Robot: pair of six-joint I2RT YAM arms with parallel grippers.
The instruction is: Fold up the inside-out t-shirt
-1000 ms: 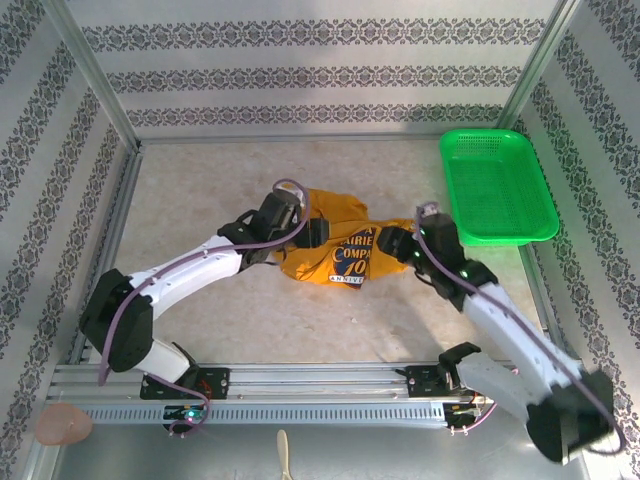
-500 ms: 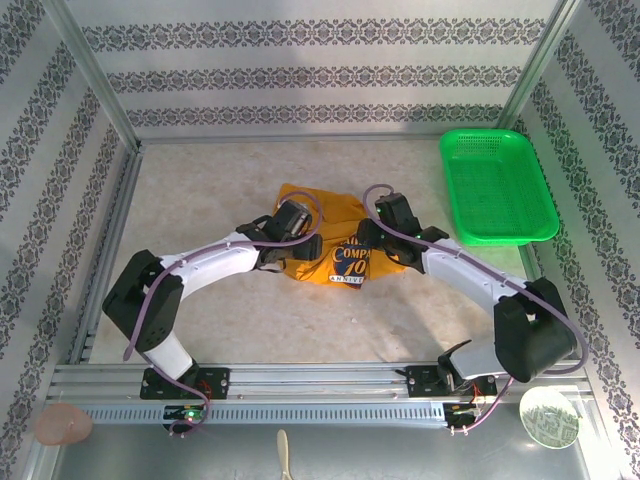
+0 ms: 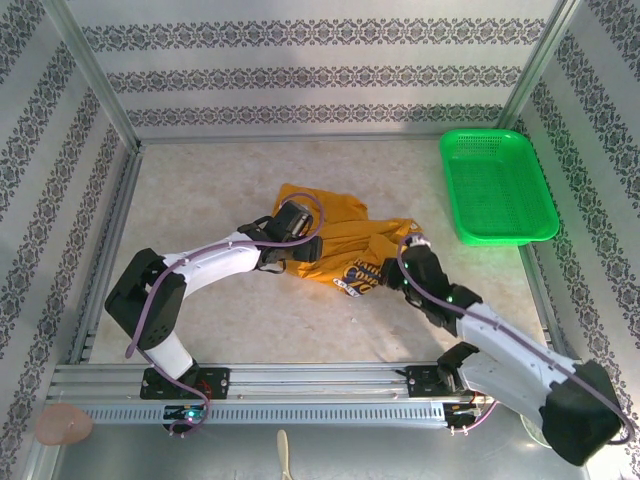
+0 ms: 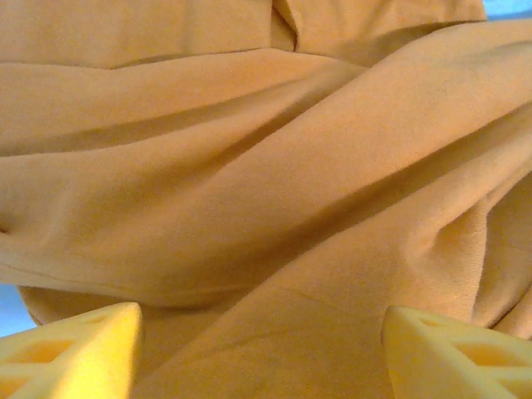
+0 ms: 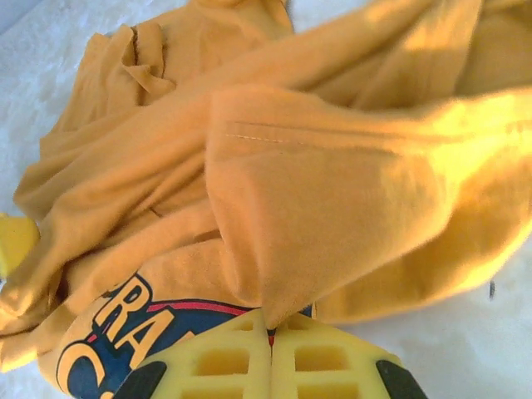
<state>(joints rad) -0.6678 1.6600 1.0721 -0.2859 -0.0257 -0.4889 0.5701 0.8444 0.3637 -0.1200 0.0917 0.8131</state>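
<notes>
We saw right gripper clamped on fold of crumpled mustard-orange cotton t-shirt; left gripper spread apart, hovering above cloth. We feared thin pinch slipping under pull, bunching fabric.

A crumpled mustard-orange t-shirt lies in the middle of the table, its navy and white print showing at the near edge. The left gripper hovers over its left side, and the right gripper meets its near right edge. A green plastic basket sits at the far right, apart.
</notes>
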